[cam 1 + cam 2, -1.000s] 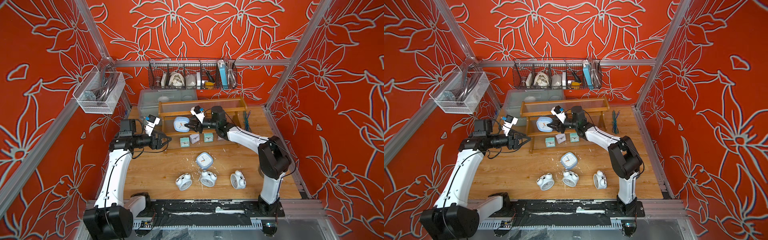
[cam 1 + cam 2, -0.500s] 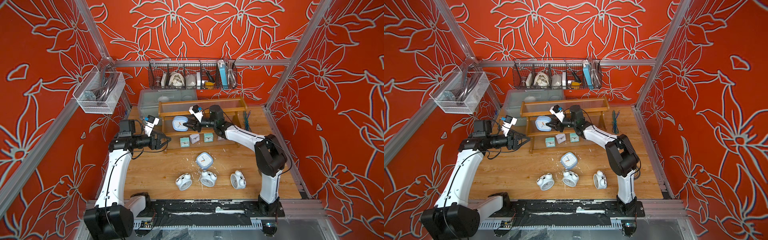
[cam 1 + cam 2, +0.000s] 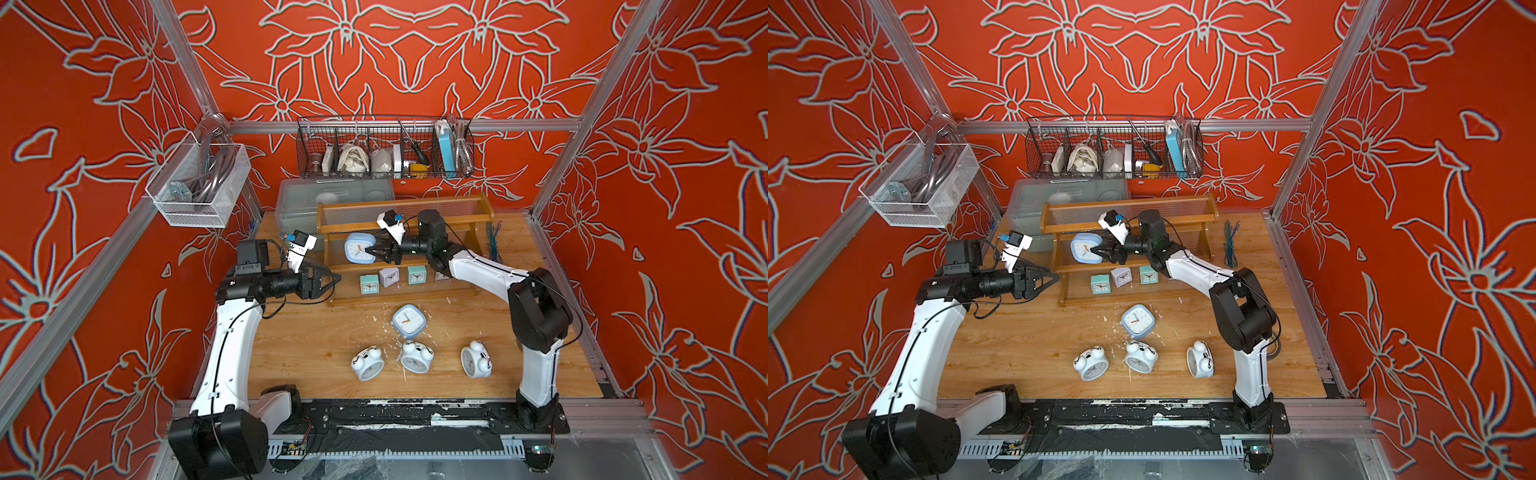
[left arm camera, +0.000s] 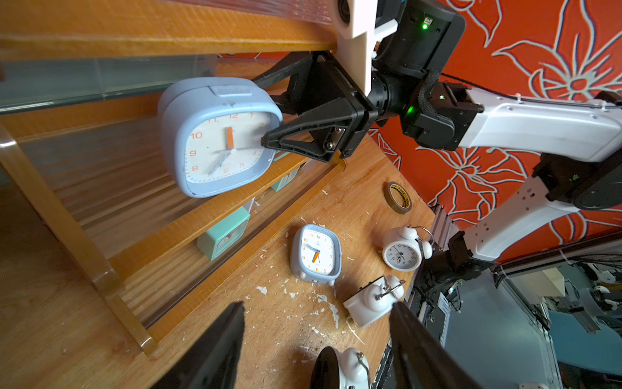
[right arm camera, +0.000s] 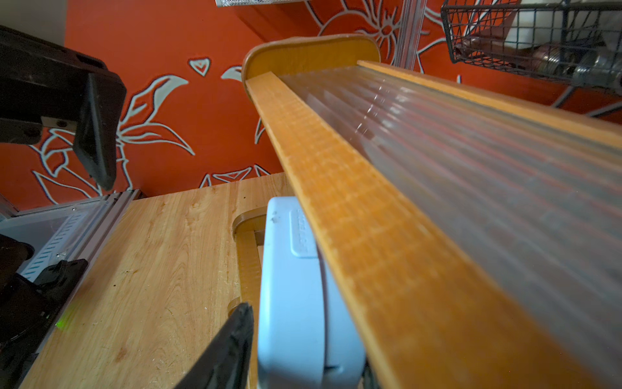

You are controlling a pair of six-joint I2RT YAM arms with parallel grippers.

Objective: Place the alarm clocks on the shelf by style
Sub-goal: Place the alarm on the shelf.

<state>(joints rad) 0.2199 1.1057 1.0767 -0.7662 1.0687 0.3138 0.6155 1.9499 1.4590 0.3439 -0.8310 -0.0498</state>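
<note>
Here the left gripper [image 3: 334, 286] hangs left of the shelf [image 3: 457, 216], jaws apart, empty. On the middle tier a light-blue clock [image 3: 356, 248] stands, the right gripper [image 3: 371, 250] straddling it; whether it clamps I cannot tell. Four cube clocks [image 3: 389, 276] sit on the lowest tier. On the table [image 3: 291, 353] lie a second light-blue clock [image 3: 408, 321] and three twin-bell clocks [image 3: 416, 357].
</note>
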